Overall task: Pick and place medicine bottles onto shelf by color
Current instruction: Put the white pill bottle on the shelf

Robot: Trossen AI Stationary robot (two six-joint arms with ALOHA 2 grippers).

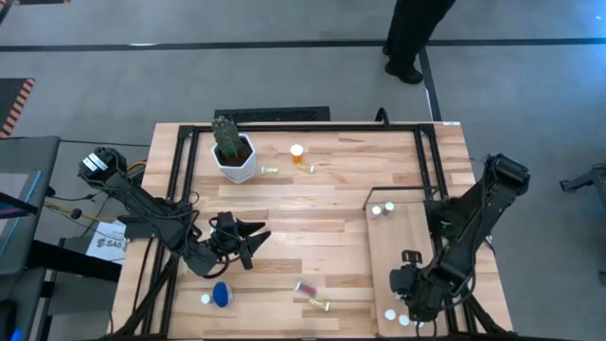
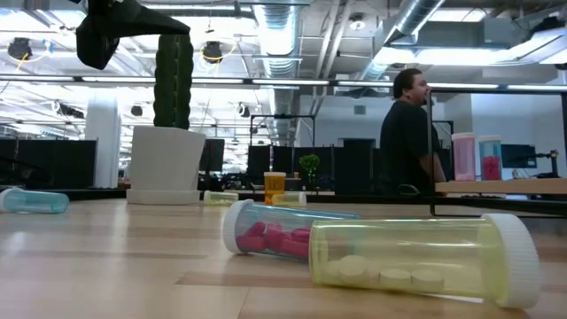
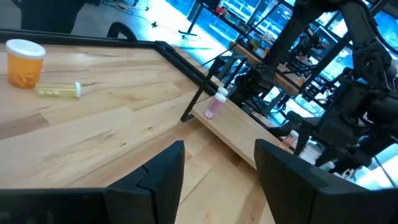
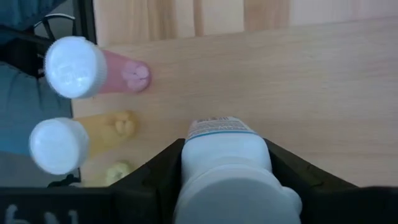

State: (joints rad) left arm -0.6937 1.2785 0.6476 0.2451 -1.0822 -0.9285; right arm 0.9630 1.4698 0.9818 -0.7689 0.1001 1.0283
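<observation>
Your right hand (image 4: 224, 177) grips a white bottle (image 4: 225, 171) over the shelf (image 1: 402, 242) beside a pink vial (image 4: 93, 71) and an orange vial (image 4: 81, 140), presumably sorting by colour, while your left hand (image 1: 256, 237) waits partly open over the bench (image 1: 312, 204), well apart from the shelf.

From overhead, the right gripper (image 1: 409, 289) hangs over the near end of the shelf (image 1: 402, 248) at lower right of the frame, and its own body covers whatever sits between the fingers; only its wrist camera shows a white bottle (image 4: 227, 174) there, cut off by the bottom edge. Two capped bottles (image 4: 74, 67) at left of that picture are seen at a slant, so their bodies plainly show. In the table-level view the yellow-green vial (image 2: 425, 259) in the foreground hides part of the pink-filled vial (image 2: 266, 237). A person (image 1: 417, 33) at top is cut off by the frame.
</observation>
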